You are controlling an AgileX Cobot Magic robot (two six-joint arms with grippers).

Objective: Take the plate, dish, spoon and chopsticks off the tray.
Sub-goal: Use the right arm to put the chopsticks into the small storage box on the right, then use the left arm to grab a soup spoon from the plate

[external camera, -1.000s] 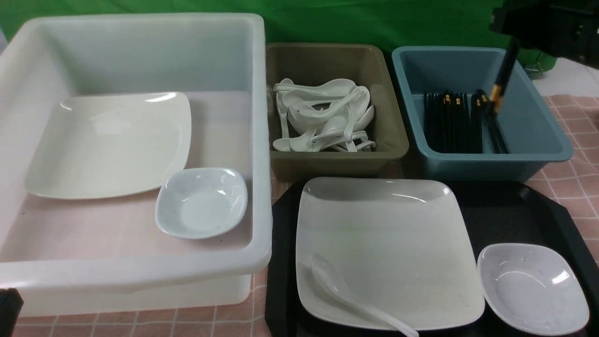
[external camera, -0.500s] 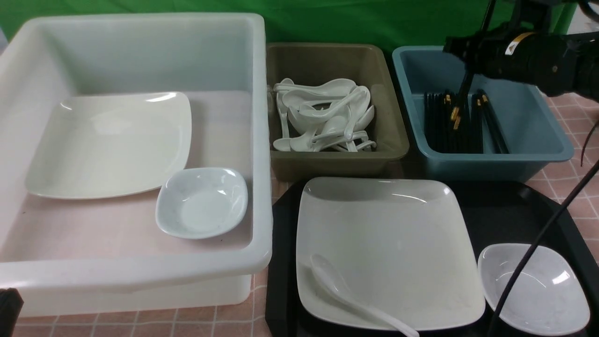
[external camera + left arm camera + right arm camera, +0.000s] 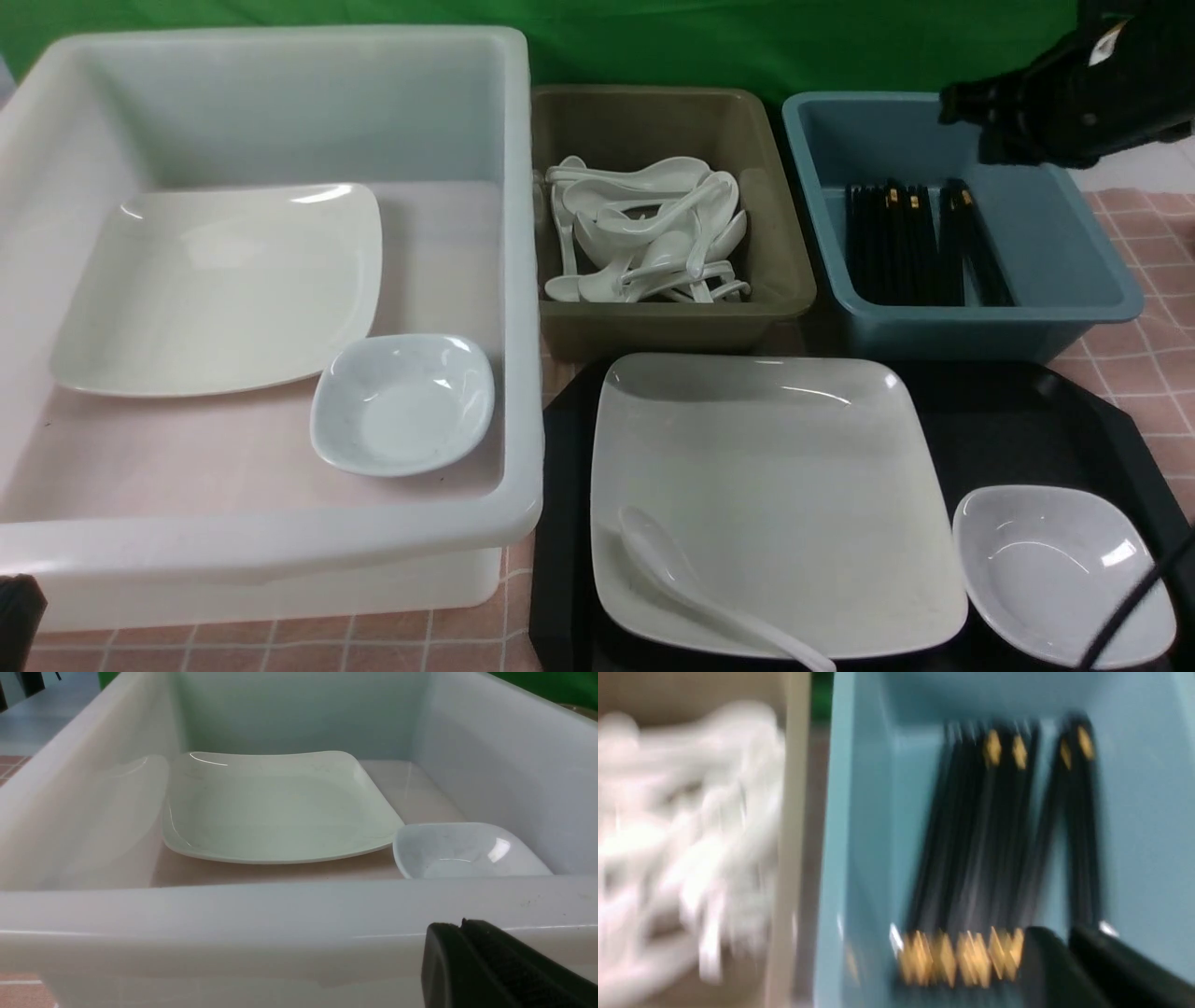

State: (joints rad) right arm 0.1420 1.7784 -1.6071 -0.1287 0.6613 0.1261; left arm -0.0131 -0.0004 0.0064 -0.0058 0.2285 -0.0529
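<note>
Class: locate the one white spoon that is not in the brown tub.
Front view: the spoon lies on the plate's near-left corner, on the tray, right of the white tub.

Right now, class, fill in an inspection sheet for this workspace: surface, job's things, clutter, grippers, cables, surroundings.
Surface: pink checked tablecloth carrying the black tray and three tubs.
Job's things: plate on the tray, spoon lying on it; dish beside the plate, on the tray; chopsticks all in the blue tub, none on the tray.
Clutter: brown tub of white spoons; white tub holding a second plate and second dish.
Grippers: left gripper low outside the white tub; right gripper above the blue tub; jaws unclear on both.
Cables: black cable crossing the dish.
Surroundings: green backdrop.
</note>
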